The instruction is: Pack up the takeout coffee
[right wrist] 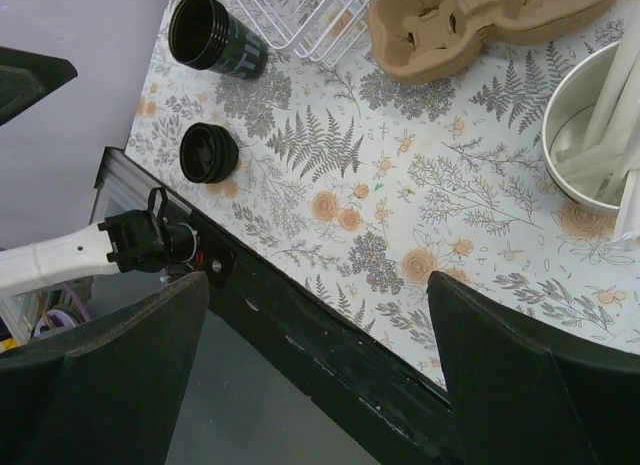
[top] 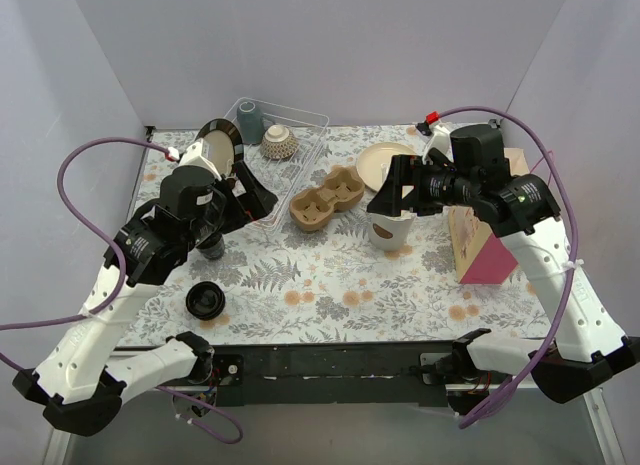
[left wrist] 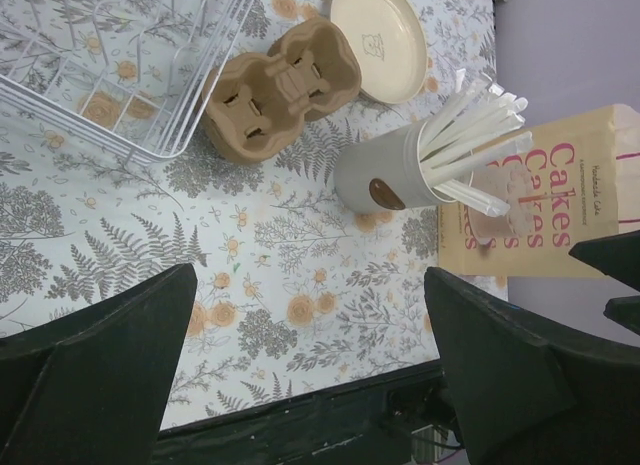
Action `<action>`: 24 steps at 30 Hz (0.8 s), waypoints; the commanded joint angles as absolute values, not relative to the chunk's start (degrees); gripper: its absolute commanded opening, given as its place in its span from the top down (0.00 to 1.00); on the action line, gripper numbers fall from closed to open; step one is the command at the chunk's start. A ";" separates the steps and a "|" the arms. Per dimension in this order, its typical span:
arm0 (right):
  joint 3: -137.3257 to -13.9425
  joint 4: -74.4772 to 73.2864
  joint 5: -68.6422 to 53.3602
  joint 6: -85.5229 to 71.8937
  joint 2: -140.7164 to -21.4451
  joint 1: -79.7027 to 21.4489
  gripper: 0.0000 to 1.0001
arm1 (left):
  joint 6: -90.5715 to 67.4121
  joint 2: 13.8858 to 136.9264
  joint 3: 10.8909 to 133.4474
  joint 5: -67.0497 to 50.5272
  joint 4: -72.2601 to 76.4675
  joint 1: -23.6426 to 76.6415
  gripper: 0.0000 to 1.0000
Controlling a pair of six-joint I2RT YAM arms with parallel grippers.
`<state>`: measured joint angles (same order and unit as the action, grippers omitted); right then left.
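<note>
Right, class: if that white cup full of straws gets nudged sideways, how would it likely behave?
Probably light, since the white cup holds only thin straws. It may tip rather than slide: the straws fan out well past its rim, mostly to one side. If it tips, the loose straws would likely scatter.

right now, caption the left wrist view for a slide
Open left gripper looking over carrier, straw cup and cake box.

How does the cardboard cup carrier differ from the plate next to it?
The cup carrier is brown moulded pulp with deep wells; the plate is cream, smooth and shallow. The cup carrier is lobed and lies beside the wire rack; the plate is round and sits farther right. Both lie flat and empty on the floral cloth.
</note>
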<state>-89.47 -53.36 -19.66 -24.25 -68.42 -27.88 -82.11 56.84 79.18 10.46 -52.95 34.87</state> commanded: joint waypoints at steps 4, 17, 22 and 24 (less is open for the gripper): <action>-90.09 -50.89 -21.00 -25.22 -67.06 -27.86 0.01 | -81.21 55.90 81.03 16.35 -55.19 34.72 0.02; -93.25 -52.28 -27.50 -21.45 -67.50 -27.69 0.14 | -75.94 76.18 93.51 36.37 -74.08 33.40 0.22; -93.60 -55.54 -29.36 -18.64 -68.29 -27.69 0.28 | -73.57 79.45 90.44 32.79 -72.70 25.34 0.39; -93.95 -56.42 -29.00 -17.85 -67.94 -27.69 0.30 | -73.48 79.72 89.30 29.99 -71.46 22.95 0.43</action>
